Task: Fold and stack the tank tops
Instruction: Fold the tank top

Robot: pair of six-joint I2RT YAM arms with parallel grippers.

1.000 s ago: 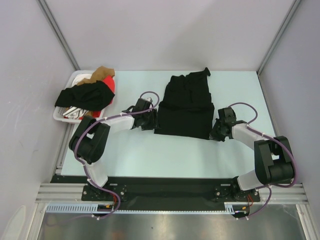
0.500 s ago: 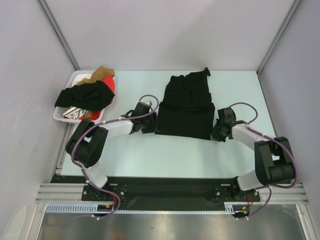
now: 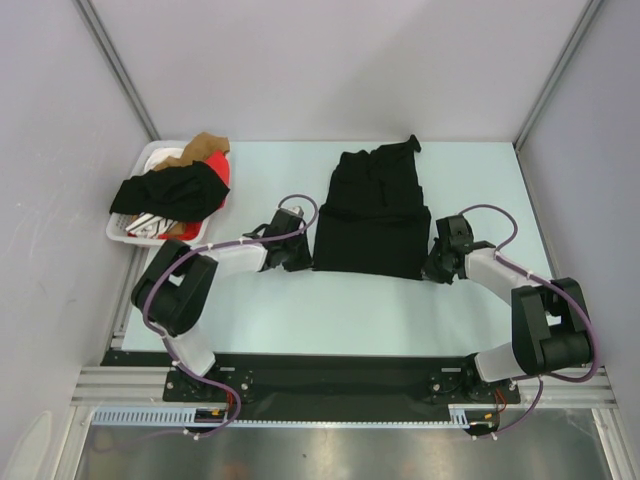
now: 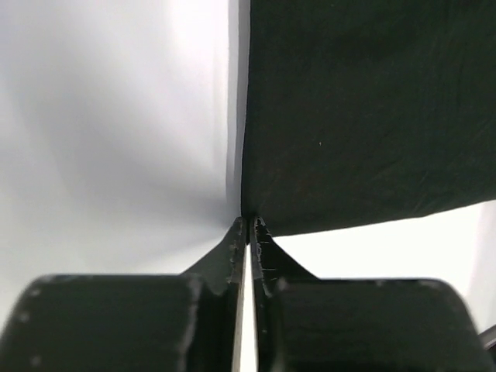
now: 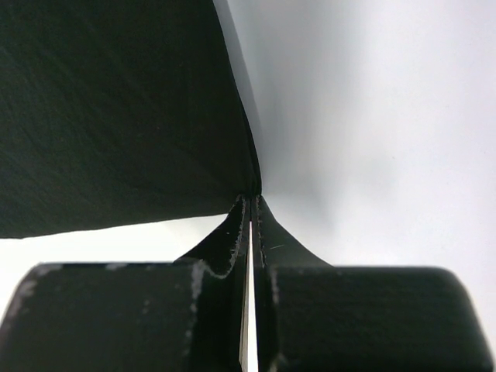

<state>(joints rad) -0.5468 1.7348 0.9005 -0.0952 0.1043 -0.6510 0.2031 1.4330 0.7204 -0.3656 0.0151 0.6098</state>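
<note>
We see a black top (image 3: 370, 215) lying flat in the middle of the counter (image 3: 300, 310), its straps at the far end. The left fingers (image 4: 235, 236) are pinched shut on its near left corner, and the right fingers (image 5: 263, 217) are pinched shut on its near right corner, both low against the counter. A red top (image 3: 223, 172) peeks out among heaped clothes in the basket (image 3: 152, 153) at the far left, well apart from both arms.

Closed right hand (image 5: 250, 201) pinching black tank top (image 5: 116, 108) corner, table (image 5: 372, 116)
</note>
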